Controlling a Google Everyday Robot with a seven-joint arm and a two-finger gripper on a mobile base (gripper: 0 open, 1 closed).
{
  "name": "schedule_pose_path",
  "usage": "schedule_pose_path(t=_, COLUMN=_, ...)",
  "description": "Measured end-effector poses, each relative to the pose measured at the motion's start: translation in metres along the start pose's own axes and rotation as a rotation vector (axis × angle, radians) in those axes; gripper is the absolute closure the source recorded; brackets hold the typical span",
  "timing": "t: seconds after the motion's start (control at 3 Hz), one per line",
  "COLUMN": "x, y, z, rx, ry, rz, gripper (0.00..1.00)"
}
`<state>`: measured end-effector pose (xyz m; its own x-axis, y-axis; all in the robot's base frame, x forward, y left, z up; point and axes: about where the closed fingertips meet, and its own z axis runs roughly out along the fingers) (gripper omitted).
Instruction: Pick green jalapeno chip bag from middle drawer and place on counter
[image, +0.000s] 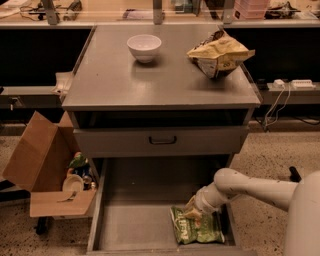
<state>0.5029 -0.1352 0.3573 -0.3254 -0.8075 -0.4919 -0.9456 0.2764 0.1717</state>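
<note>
The green jalapeno chip bag (196, 229) lies flat on the floor of the open middle drawer (135, 220), near its front right corner. My gripper (191, 209) comes in from the right on a white arm and sits at the bag's upper edge, touching or just above it. The counter (155, 80) is the grey cabinet top above the drawer.
A white bowl (144, 47) and a bigger yellow-tan chip bag (218, 54) stand on the counter. A closed drawer front with a dark loop handle (162, 140) is above the open drawer. An open cardboard box (42, 170) with clutter stands on the floor at the left.
</note>
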Motion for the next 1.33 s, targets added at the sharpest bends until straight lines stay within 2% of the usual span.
schedule_pose_path(t=0.33, x=-0.016, y=0.007, z=-0.027, rx=0.055, ry=-0.052, rz=-0.053, gripper=0.92)
schedule_pose_path(t=0.67, x=-0.039, y=0.017, z=-0.067, rx=0.122, ry=-0.117, rz=-0.122, gripper=1.0)
schedule_pose_path(t=1.0, x=-0.067, y=0.018, z=-0.124, rx=0.193, ry=-0.2, rz=-0.198, gripper=1.0)
schedule_pose_path(t=1.33, x=-0.083, y=0.014, z=-0.183, rx=0.238, ry=-0.278, rz=-0.249, gripper=1.0)
